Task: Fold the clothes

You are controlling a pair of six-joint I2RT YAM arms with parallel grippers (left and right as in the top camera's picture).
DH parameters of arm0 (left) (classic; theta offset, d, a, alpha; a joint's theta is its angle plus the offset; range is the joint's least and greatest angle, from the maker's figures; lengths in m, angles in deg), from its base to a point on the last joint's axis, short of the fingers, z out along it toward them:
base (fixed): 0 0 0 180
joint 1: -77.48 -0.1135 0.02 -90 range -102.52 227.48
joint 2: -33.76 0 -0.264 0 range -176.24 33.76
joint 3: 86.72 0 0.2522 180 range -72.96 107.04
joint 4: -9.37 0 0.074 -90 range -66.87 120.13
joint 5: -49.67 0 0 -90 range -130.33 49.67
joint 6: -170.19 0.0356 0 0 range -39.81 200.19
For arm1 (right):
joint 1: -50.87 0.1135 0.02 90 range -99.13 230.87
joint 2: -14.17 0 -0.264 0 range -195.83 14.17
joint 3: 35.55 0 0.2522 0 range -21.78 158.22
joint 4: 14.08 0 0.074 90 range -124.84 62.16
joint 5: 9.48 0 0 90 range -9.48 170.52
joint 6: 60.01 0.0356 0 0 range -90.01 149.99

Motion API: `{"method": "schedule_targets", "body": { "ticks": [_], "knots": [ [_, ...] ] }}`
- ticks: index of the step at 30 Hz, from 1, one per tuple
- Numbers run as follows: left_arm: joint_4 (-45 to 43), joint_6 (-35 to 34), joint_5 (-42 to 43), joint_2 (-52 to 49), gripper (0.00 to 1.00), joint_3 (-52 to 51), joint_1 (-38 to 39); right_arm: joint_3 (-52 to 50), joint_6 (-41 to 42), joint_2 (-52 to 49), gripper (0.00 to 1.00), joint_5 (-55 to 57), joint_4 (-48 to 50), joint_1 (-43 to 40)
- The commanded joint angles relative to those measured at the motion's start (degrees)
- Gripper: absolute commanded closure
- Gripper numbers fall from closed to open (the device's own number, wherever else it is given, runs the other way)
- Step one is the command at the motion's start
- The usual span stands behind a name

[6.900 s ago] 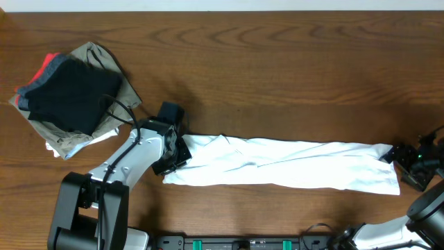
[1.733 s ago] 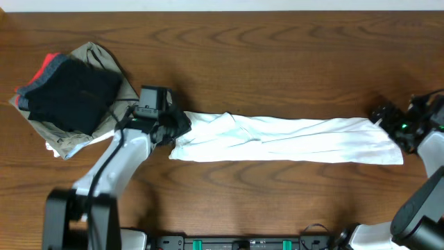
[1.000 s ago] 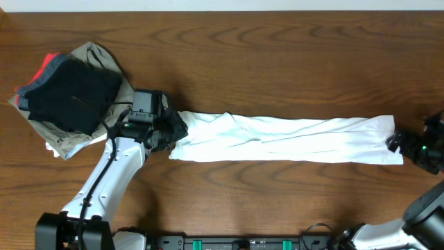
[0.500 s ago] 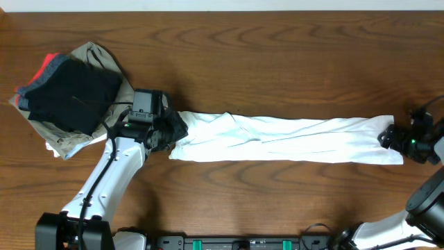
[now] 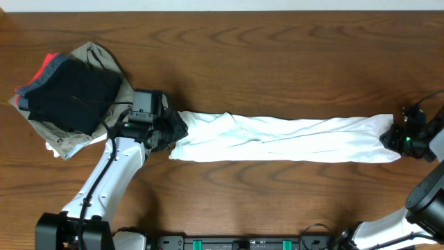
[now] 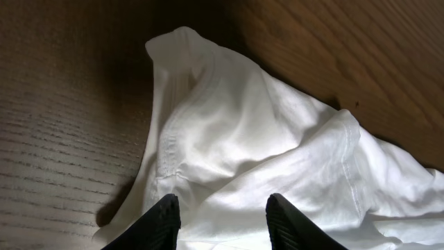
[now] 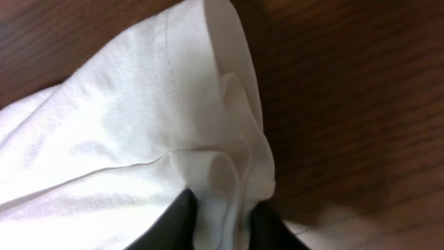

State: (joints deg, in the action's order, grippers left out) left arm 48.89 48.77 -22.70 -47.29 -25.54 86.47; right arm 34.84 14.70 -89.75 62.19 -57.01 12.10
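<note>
The clothes (image 5: 277, 139) lie as one long, narrow white strip across the middle of the table (image 5: 277, 55), with the long axis running from 9 o'clock to 3 o'clock. I have an arm at each end of it, so neither arm has to reach.

The left gripper (image 5: 170, 132) is above the 9 o'clock end. Its jaws stand about half closed above the collar-side fabric, and the cloth lies beyond the fingertips (image 6: 164, 221) in the left wrist view. I read that as no hold. The left arm comes up from 7 o'clock, its forearm slanting towards the strip.

The right gripper (image 5: 397, 137) is at the 3 o'clock end, pointing back towards 9. Its jaws are drawn nearly together on a rolled fold of the hem, which is squeezed between the fingertips (image 7: 177, 221) in the right wrist view. The right arm enters from 5 o'clock at the table edge.

As I judge it, the next fold has to travel along that axis, one end carried over towards the other. The stack of folded garments (image 5: 69, 94) at 10 o'clock sits just beside the left wrist, so I would keep clear of it.
</note>
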Motion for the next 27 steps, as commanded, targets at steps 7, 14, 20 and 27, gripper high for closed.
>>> {"method": "schedule_targets", "body": {
  "ticks": [7,14,20,27],
  "knots": [
    [0.44,0.79,-0.68,0.57,0.57,-0.20,-0.35,3.15,8.28,0.07,0.95,8.76,-2.12,-1.36],
    [0.79,0.98,-0.72,1.79,0.56,-0.20,-0.37,12.81,10.51,1.36,0.97,10.73,-10.40,-3.61],
    [0.81,0.98,-0.72,1.77,0.56,-0.20,-0.35,18.05,11.72,1.44,0.96,5.55,-17.73,0.50],
    [0.98,0.96,-0.72,1.77,0.56,-0.20,-0.35,18.75,11.85,4.20,0.96,4.87,-23.65,12.48]
  ]
}}
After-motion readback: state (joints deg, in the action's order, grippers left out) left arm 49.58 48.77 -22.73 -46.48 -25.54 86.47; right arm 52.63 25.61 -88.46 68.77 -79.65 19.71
